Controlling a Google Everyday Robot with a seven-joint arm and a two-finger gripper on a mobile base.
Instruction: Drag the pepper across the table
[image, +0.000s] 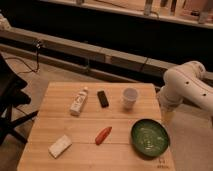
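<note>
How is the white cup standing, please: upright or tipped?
Upright: the white cup opens upward, round rim showing. The gripper hangs right of the table.

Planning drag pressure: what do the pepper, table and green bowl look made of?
Pepper: smooth red-orange skin, possibly plastic. Table: light wood, matte plank strips. Bowl: glossy green, highlights suggest glazed ceramic or plastic. The gripper is in view; the arm stands beyond the table's right edge.

Small red-orange pepper (103, 135) lies flat and diagonal, front of centre on the light plank table (55, 107); gripper (168, 116) hangs beside its right edge.
</note>
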